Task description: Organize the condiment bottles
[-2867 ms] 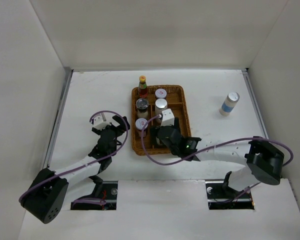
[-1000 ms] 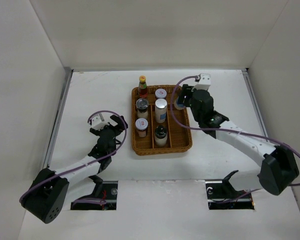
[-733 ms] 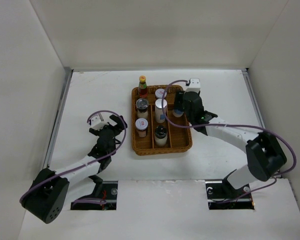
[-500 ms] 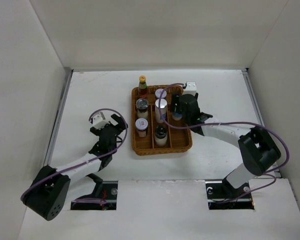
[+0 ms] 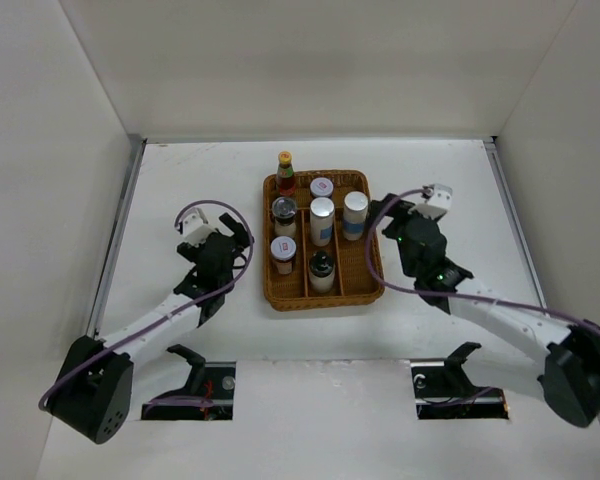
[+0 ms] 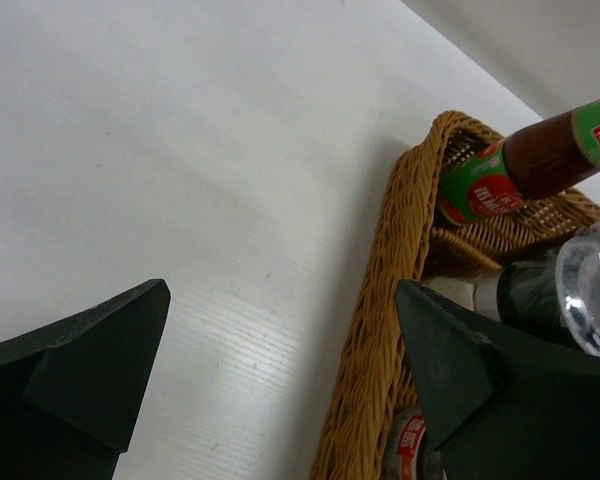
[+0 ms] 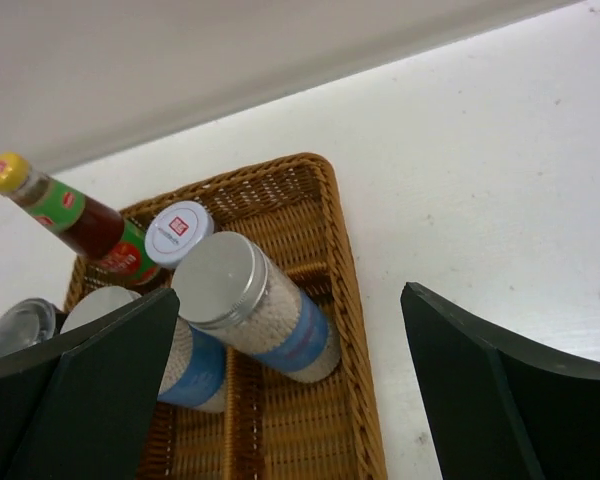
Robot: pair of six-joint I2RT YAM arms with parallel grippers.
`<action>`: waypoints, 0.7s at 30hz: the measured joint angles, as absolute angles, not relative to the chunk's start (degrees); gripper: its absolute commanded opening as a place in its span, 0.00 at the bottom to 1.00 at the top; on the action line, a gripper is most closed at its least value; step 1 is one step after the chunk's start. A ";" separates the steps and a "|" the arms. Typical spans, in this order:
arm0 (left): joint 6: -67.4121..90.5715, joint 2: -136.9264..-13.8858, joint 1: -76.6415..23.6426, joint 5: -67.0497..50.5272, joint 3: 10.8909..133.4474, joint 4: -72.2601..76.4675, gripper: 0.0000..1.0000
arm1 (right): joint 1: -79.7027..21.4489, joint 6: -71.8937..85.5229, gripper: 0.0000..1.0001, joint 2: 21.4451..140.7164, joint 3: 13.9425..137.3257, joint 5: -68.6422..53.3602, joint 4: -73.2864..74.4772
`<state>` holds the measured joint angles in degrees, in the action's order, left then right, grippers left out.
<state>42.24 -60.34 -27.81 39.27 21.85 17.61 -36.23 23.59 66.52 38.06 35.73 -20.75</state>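
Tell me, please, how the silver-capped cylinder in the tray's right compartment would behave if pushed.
The silver-capped cylinder is tall and narrow, standing alone in its compartment of the wicker tray, so a sideways push would probably tip it. Its smooth round wall may slip in a loose grip. Toppled, it could roll.

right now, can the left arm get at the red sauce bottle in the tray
Probably yes. The left end effector is open beside the left rim of the wicker tray, and the red sauce bottle stands in the tray's far left corner, rising above that rim, with nothing else between.
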 measured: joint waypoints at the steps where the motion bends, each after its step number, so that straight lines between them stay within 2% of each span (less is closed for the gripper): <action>1: 42.26 -60.34 -27.57 39.16 22.96 16.47 1.00 | -35.97 24.75 1.00 64.03 35.68 36.25 -21.28; 5: 42.37 -60.60 -26.81 38.76 26.50 14.11 1.00 | -34.50 30.33 1.00 56.05 25.76 38.52 -22.39; 9: 42.41 -61.80 -26.44 38.70 28.38 12.97 1.00 | -32.73 34.52 1.00 53.93 18.90 40.73 -22.76; 18: 42.54 -64.75 -23.20 38.33 28.62 12.03 1.00 | -28.73 39.97 1.00 53.98 16.78 41.52 -24.21; 20: 42.65 -65.28 -22.90 38.22 28.62 11.97 1.00 | -28.45 40.71 0.97 54.02 16.78 41.28 -24.53; 21: 42.70 -65.39 -22.90 38.09 28.62 11.92 1.00 | -28.36 40.97 0.92 54.02 16.78 40.95 -24.58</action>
